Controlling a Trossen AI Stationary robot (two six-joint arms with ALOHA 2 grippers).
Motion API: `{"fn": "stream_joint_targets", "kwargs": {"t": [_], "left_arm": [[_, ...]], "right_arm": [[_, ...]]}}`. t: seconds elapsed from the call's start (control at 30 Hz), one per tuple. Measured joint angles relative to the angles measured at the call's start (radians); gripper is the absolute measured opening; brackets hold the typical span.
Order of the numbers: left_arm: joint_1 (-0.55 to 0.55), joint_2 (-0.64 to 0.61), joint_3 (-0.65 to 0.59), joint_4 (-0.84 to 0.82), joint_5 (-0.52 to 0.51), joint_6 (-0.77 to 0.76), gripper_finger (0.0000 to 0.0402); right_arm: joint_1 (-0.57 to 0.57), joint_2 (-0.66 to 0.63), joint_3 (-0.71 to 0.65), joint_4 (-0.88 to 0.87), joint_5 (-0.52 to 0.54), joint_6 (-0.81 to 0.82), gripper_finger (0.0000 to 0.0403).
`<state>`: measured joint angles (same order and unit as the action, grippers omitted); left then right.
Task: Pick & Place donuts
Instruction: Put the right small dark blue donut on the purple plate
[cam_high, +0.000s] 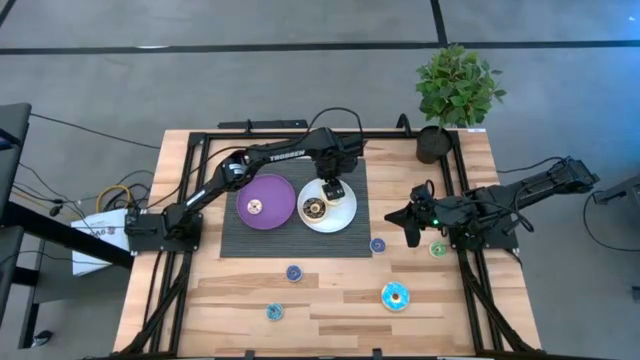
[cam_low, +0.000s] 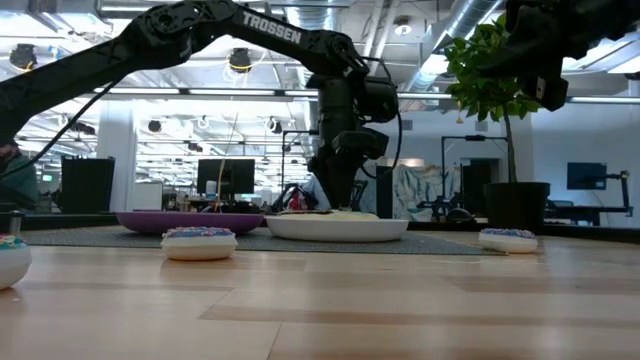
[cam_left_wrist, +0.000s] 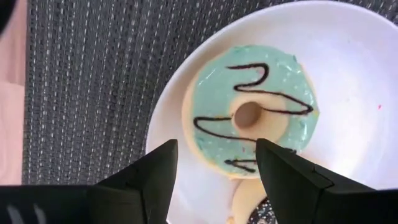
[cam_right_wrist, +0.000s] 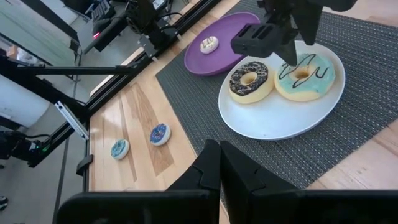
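On the white plate (cam_high: 345, 218) lie a brown-iced donut (cam_right_wrist: 250, 81) and a light green donut with a dark squiggle (cam_left_wrist: 249, 112). A small cream donut (cam_high: 256, 207) rests on the purple plate (cam_high: 275, 190). My left gripper (cam_left_wrist: 214, 163) is open, pointing down just over the green donut (cam_right_wrist: 305, 76), with a finger on either side of its edge; I see no touch. My right gripper (cam_right_wrist: 219, 163) is shut and holds nothing, hovering by the table's right side (cam_high: 408, 218). Several small donuts lie flat on the wood: blue (cam_high: 378, 245), green (cam_high: 438, 249), blue (cam_high: 294, 272).
Both plates sit on a dark woven mat (cam_high: 235, 235). A larger cyan donut (cam_high: 395, 296) and a small one (cam_high: 274, 312) lie near the table's near edge. A potted plant (cam_high: 455, 95) stands at the far right corner. A black frame rail (cam_high: 465, 190) borders the table.
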<state>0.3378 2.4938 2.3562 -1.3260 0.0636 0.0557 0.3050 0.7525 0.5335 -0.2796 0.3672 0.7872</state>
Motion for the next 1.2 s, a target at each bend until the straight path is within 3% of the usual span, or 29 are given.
{"fn": "stream_joint_targets", "kwargs": {"t": [0.53,0.83,1.03,1.2], "left_arm": [[-0.007,-0.189,0.000,-0.017,-0.117,-0.081,0.0210],[-0.111,-0.292,-0.026,-0.114,-0.211,-0.177,0.0210],[-0.240,-0.362,-0.147,-0.073,-0.252,-0.260,0.0208],[-0.339,-0.483,-0.413,0.138,-0.256,-0.367,0.0175]], "right_arm": [[0.001,0.000,0.000,0.005,0.000,0.002,0.0000],[0.001,0.000,0.000,0.004,0.000,0.008,0.0000],[0.001,0.000,0.000,0.005,-0.002,0.008,0.0000],[0.001,0.000,0.000,0.004,-0.002,0.008,0.0000]]}}
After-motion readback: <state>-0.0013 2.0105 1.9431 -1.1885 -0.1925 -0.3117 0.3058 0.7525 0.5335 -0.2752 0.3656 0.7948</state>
